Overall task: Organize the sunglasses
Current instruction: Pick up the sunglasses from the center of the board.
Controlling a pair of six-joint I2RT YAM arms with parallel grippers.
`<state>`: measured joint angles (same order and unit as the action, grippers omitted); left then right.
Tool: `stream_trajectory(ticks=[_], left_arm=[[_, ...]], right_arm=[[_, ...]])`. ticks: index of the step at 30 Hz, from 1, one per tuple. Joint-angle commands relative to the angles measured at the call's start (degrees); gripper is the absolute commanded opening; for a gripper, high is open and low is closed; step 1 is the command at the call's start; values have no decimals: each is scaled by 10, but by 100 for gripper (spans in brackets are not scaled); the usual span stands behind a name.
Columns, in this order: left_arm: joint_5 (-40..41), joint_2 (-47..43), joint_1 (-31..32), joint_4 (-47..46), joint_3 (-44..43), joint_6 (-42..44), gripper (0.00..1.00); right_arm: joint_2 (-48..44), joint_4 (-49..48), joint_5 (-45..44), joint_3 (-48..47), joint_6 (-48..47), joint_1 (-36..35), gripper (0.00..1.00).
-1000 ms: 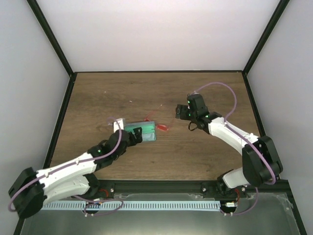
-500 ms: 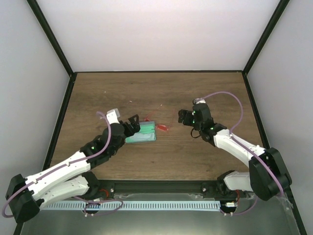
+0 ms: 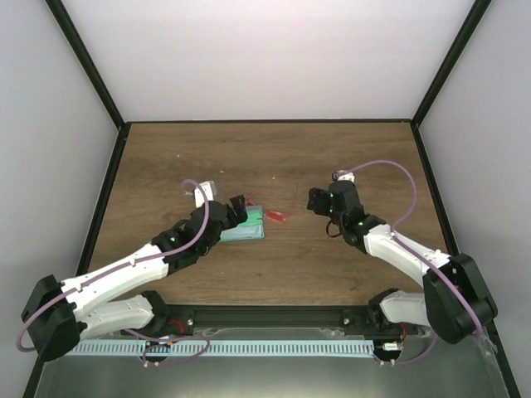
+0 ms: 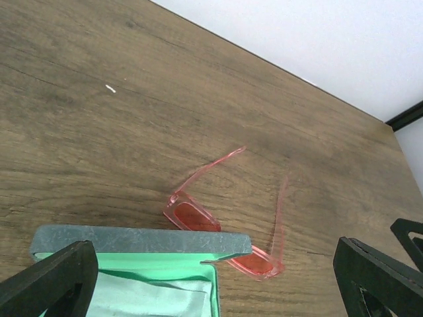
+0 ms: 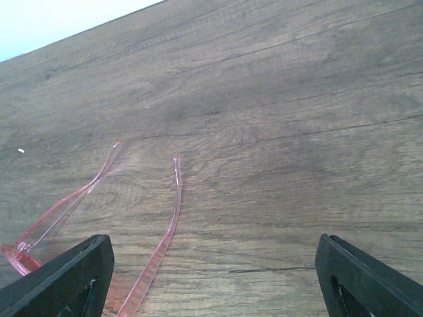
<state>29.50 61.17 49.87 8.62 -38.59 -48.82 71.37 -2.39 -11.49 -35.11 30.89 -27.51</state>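
Your left gripper [image 3: 235,212] and right gripper [image 3: 317,201] both gape empty. At centre frame the sunglasses [image 3: 275,216] lie just beside the case [image 3: 246,233]; a careless pinch could bend their thin arms.

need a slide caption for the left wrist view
Left gripper open above the green-lined case; red sunglasses lie unfolded on the wooden table just behind it.

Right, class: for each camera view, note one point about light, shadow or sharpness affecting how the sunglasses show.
Top external: soft, even light, but the sunglasses are a tiny red fleck. Left wrist: sharp, with a faint shadow beside the lenses. Right wrist: the table grain is crisp, the translucent pink arms pale against it.
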Motion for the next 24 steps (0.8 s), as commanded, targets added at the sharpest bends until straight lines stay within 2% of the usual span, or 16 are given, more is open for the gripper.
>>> stream_trajectory(ticks=[1,7,10,12,14,16,19,22,24], left_arm=[[4,-18,2,34,-19,20,100],[-57,-11,5,-3,21,0,100],[-38,-19,29,-30,42,-26,100],[0,-13,53,-43,50,-55,94],[8,11,69,-49,41,-60,90],[7,41,80,-38,19,-60,86],[8,62,87,-19,-2,-48,84],[22,37,88,-1,8,-36,84],[40,4,88,15,24,-30,86]], right_arm=[[-15,-15,-32,0,1,1,86],[-13,-3,-34,-5,10,2,87],[-14,19,-6,-27,21,2,86],[-12,39,29,-46,25,1,84],[-3,38,33,-57,17,2,77],[24,57,20,-86,16,4,60],[97,124,52,-165,10,5,43],[182,165,96,-243,15,5,27],[231,176,106,-280,22,5,22]])
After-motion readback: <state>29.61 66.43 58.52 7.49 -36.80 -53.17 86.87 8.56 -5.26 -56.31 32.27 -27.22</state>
